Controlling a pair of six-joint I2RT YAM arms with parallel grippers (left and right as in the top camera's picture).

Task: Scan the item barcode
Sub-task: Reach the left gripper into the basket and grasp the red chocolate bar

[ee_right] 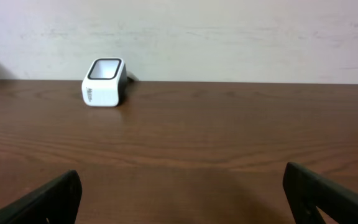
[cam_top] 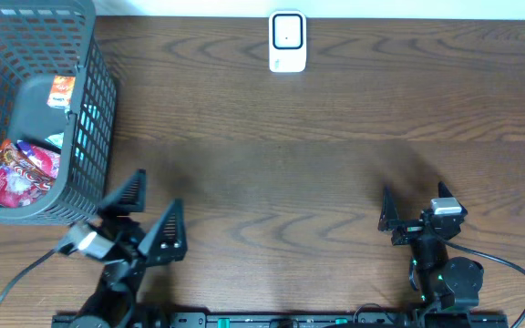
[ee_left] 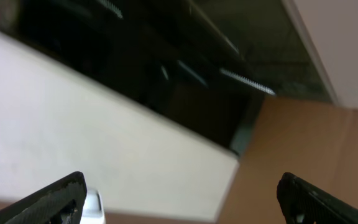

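The white barcode scanner [cam_top: 287, 41] stands at the far middle of the table; the right wrist view shows the scanner [ee_right: 104, 82] upright at the far left, well ahead of the fingers. Packaged items lie in the grey mesh basket [cam_top: 98, 100] at the far left: red snack packets [cam_top: 21, 173] and an orange-labelled pack [cam_top: 62, 91]. My left gripper [cam_top: 149, 217] hovers open and empty near the front edge, just right of the basket's near corner. My right gripper [cam_top: 413, 214] is open and empty at the front right. Both wrist views show wide-spread fingertips [ee_left: 61, 199] [ee_right: 328, 196] with nothing between them.
The brown wooden table [cam_top: 290, 182] runs between the arms and the scanner. A pale wall [ee_right: 229, 37] stands behind the table's far edge. The left wrist view is blurred and tilted, showing only pale and dark surfaces. Cables trail from both arm bases at the front.
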